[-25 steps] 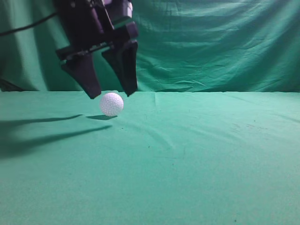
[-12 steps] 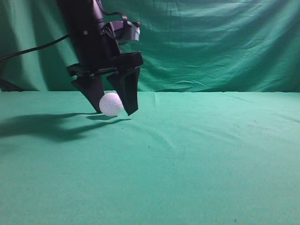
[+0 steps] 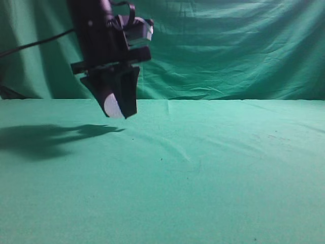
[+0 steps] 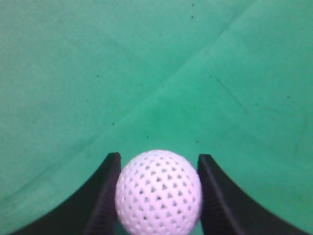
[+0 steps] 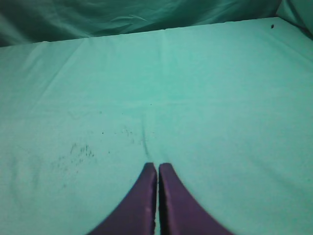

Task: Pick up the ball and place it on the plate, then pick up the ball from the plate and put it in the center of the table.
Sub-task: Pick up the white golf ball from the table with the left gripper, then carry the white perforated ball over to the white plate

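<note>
The left gripper (image 3: 116,104) hangs over the left part of the green tabletop (image 3: 213,173), its two black fingers (image 3: 127,96) pressed in on the ball (image 3: 111,105); from the side only a pale sliver of the ball peeks out between them, and it sits clear of the cloth, with the arm's shadow (image 3: 56,136) stretched out to the left beneath it. Looking down from the left wrist, the ball (image 4: 158,192) is round, white and dimpled all over, wedged snugly between the fingers (image 4: 100,200) so that each one touches its side; below it lies bare green cloth crossed by faint creases and a few dark specks.

The right gripper (image 5: 157,169) does not appear in the side view; its own camera shows its fingers (image 5: 137,205) drawn together with only a hairline between them, holding nothing, poised above a stretch of tabletop (image 5: 220,98) marked with small dark smudges; the draped green curtain (image 3: 228,46) hangs behind the far edge.
</note>
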`<action>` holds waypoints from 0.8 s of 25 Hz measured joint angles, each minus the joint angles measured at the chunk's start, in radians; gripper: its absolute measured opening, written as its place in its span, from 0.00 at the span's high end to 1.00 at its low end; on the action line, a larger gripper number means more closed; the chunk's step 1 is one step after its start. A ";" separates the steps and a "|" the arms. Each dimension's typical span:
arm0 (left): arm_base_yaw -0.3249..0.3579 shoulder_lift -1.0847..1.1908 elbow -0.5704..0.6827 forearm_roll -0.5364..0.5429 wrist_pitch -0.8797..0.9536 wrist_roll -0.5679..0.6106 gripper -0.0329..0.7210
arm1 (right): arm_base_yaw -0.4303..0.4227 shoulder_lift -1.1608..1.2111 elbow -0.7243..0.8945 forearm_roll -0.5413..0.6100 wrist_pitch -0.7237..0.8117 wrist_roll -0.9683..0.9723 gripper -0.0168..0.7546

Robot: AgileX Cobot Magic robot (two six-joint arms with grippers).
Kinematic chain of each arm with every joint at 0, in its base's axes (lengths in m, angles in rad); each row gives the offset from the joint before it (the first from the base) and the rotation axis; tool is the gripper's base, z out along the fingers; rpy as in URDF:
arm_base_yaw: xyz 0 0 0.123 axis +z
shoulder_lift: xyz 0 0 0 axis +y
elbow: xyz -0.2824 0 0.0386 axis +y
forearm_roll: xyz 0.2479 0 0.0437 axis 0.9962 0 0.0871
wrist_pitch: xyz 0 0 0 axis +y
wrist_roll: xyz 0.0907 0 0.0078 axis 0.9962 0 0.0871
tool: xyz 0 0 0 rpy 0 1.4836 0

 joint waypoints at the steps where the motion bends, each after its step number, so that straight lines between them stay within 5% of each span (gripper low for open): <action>1: 0.000 -0.007 -0.015 0.002 0.032 -0.014 0.55 | 0.000 0.000 0.000 0.000 0.000 0.000 0.98; 9: 0.022 -0.201 -0.041 0.121 0.157 -0.157 0.55 | 0.000 0.000 0.000 0.000 0.000 0.000 0.98; 20: 0.333 -0.377 0.030 0.122 0.259 -0.189 0.55 | 0.000 0.000 0.000 0.000 0.000 0.000 0.98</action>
